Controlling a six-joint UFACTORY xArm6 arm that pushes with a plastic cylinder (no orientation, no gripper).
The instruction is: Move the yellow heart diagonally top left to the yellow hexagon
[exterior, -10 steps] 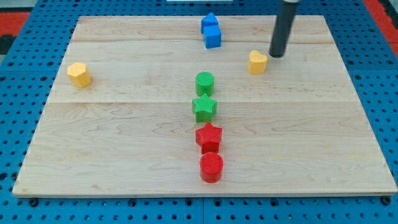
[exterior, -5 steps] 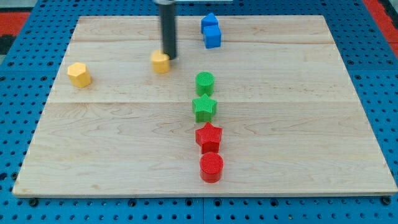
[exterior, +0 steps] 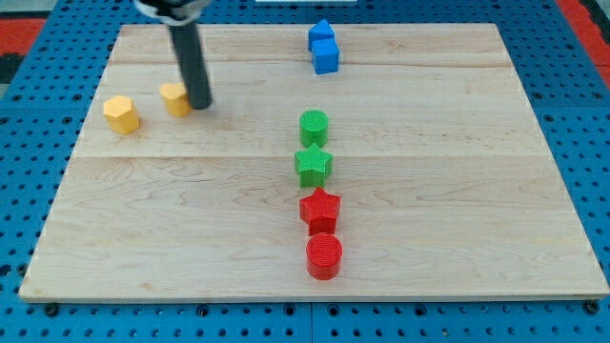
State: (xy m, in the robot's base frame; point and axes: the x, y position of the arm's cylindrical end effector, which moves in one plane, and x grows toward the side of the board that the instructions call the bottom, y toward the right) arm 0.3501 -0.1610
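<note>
Against the yellow heart's (exterior: 174,98) right side, my tip (exterior: 199,103) is pressed; no gripper is fitted. The yellow hexagon (exterior: 121,113) could be struck if overpushed.

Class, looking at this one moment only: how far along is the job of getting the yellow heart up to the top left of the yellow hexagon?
Done: the yellow heart sits just to the view's right of the yellow hexagon, slightly higher, with a small gap between them.
In hand: my tip is against the heart's right side.
Left: the heart is not yet at the hexagon's top left; it must go further left and up, past the hexagon.
</note>
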